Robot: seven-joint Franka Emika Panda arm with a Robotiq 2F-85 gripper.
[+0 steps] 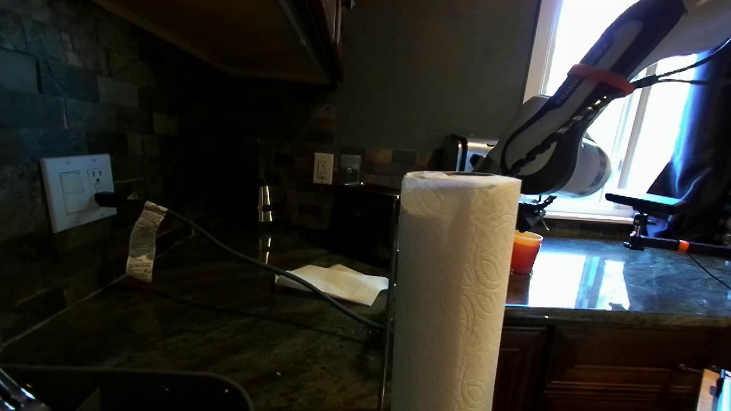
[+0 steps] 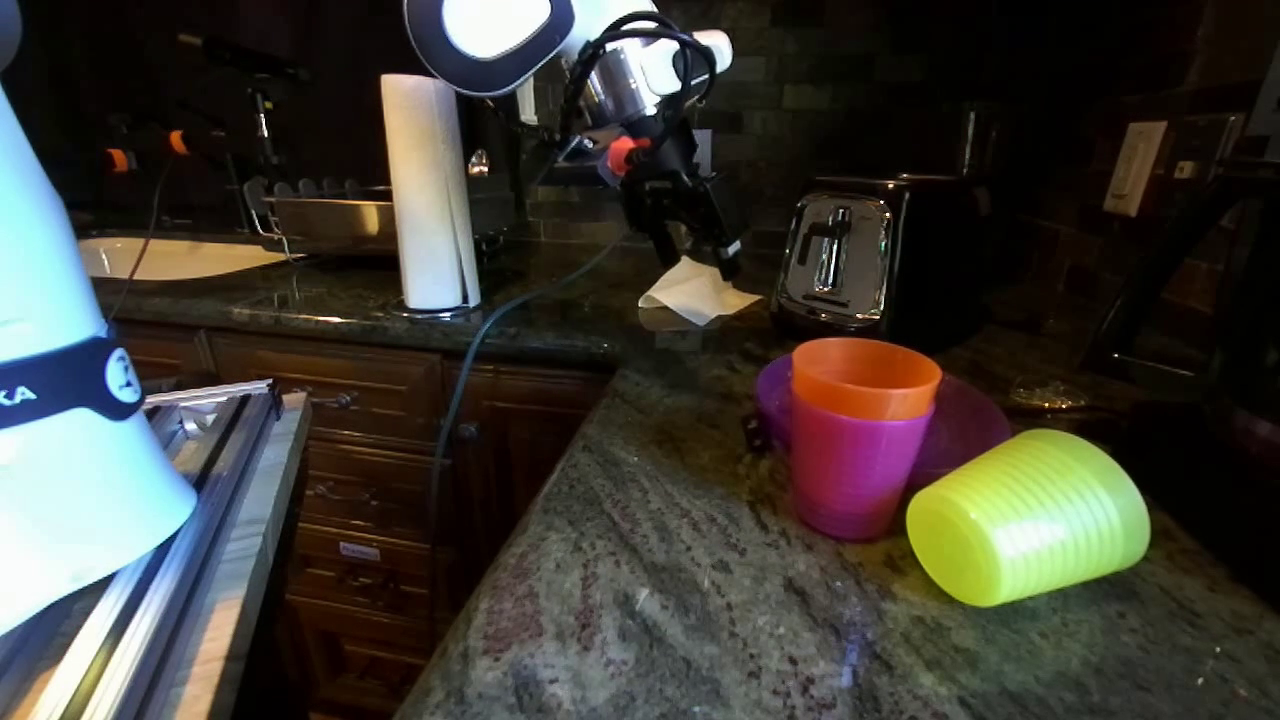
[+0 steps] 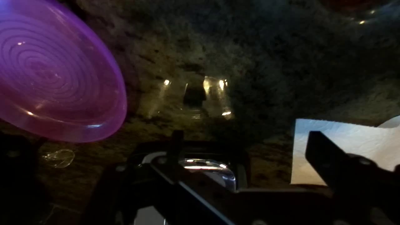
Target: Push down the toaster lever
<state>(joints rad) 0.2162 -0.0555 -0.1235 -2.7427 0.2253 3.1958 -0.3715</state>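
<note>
Lime-green cup (image 2: 1030, 520) lies on its side in the foreground of a bench (image 2: 650, 610) where, behind a purple plate (image 2: 962, 430), stands the toaster (image 2: 880, 258). Near it, not touching, hangs the gripper (image 2: 702, 267), jaws parted, grasping nothing. Lowered this wide and off to one side, it could straddle or miss the lever (image 2: 832, 245), or bump the toaster's body and shove it askew.

In an exterior view you're right up near the roll (image 1: 454, 297), about level with its top, window (image 1: 585, 28) beyond. In an exterior view you're looking along the worktop (image 2: 640, 600) from just by the cups (image 2: 858, 470). Both share roll, paper (image 2: 695, 292), arm (image 1: 579, 103). Wrist view aims down past the fingers (image 3: 323, 151).
</note>
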